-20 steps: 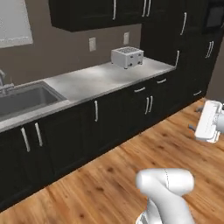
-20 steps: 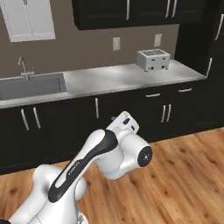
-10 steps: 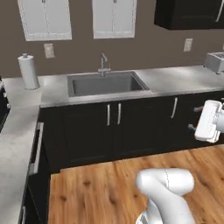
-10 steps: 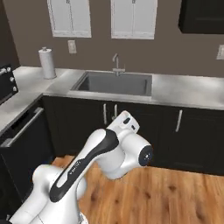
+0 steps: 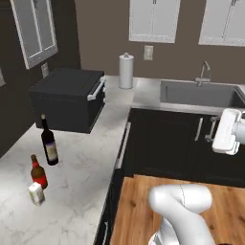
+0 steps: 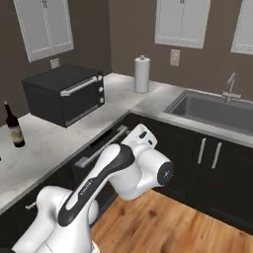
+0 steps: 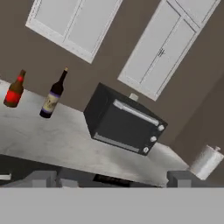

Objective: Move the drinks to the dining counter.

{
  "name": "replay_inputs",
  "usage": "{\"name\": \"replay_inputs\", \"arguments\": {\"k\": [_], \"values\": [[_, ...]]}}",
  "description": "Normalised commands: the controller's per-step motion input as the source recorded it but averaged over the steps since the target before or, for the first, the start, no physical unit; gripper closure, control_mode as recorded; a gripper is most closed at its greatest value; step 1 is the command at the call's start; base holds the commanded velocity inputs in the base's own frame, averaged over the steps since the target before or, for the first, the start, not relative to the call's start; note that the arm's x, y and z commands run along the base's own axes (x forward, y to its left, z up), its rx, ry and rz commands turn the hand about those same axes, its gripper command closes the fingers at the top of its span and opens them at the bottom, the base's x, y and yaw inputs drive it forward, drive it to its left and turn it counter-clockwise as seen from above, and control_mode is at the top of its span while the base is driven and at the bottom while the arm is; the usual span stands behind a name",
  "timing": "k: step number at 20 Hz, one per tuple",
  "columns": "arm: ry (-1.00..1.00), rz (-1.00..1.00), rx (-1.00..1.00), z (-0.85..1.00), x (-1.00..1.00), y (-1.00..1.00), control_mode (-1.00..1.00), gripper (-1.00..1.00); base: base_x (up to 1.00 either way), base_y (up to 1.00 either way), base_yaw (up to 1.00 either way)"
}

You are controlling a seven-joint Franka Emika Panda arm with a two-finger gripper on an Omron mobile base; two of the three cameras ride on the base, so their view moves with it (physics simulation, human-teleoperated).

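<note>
The marbled worktop [image 5: 91,177] is a smooth pale slab running along the wall, and on it sits a boxy black toaster oven [image 5: 67,98] with a bright bar handle. The drinks stand together beyond the oven's side: a wine bottle [image 5: 49,141], tall and dark with a pale label, nearest the oven; a shorter red bottle [image 5: 38,172] just past it; and a small whitish carton [image 5: 36,193] close beside the red one. The wine bottle is likely the heaviest, rigid, slick and top-heavy, so a hold around the straight body below the shoulder looks safer than the thin neck. The red bottle should handle likewise but lighter. The carton looks light; a gentle squeeze across its middle would suit. A white paper-towel roll [image 5: 126,71] stands upright further along. The gripper [image 7: 113,178] is released, fingers spread wide, grasping nothing, well apart from the drinks.
</note>
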Motion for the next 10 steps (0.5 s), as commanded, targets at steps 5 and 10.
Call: {"name": "replay_inputs", "arguments": {"k": [5, 10], "values": [[0.0, 0.0, 0.0, 0.0, 0.0, 0.0, 1.0, -1.0, 0.74, 0.63, 0.51], [0.0, 0.0, 0.0, 0.0, 0.0, 0.0, 1.0, -1.0, 0.82, 0.52, 0.5]]}}
